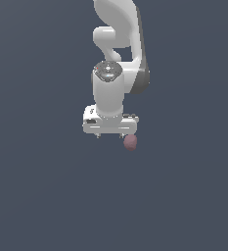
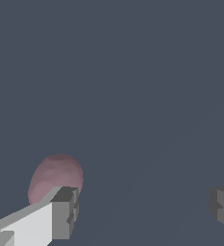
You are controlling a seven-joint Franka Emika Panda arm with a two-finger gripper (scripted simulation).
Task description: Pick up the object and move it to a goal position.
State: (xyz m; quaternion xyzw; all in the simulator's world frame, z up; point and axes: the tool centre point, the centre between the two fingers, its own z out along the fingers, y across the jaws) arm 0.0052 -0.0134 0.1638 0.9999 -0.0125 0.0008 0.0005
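The object (image 1: pixel 130 142) is a small dusky pink rounded blob lying on the dark grey floor, just below the end of the white hand on the exterior view's right. My gripper (image 1: pixel 110 133) hangs above the floor with its fingers spread wide and nothing between them. In the wrist view the object (image 2: pixel 56 175) sits behind one grey fingertip (image 2: pixel 64 212), which hides its lower part. The other fingertip (image 2: pixel 223 209) is far off it. The gap of the gripper (image 2: pixel 144 211) shows only bare floor, so the object lies at one finger, not centred.
The white arm (image 1: pixel 116 59) rises over the hand toward the top of the exterior view. Around it is only uniform dark grey floor (image 1: pixel 47 186). No goal marker shows.
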